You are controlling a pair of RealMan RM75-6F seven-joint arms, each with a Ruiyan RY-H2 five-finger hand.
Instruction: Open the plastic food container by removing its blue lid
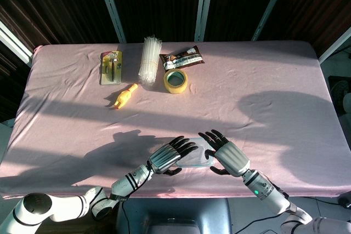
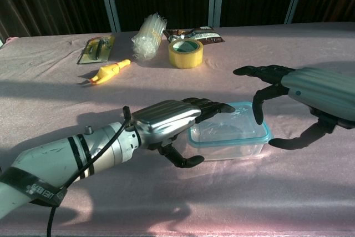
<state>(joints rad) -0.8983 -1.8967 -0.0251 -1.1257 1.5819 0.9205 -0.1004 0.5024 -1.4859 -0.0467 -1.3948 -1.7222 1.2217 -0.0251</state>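
The clear plastic container [image 2: 230, 137] with its blue-rimmed lid [image 2: 265, 135] stands near the table's front edge, and in the head view the container [image 1: 194, 159] is mostly visible between the hands. My left hand [image 2: 166, 119] reaches over the container's left part, fingers stretched flat across the lid and thumb hanging apart at the near side. My right hand [image 2: 302, 90] hovers at the right, fingers spread, with one fingertip pointing down just above the lid's right rim. Both my left hand [image 1: 167, 157] and my right hand [image 1: 227, 156] hold nothing.
At the back stand a yellow tape roll [image 1: 175, 81], a brown snack packet [image 1: 182, 58], a bundle of clear plastic [image 1: 149, 60], a carded tool pack [image 1: 111, 67] and a yellow toy chicken [image 1: 124, 96]. The pink tablecloth's front edge [image 1: 181, 193] runs nearer to me than the hands.
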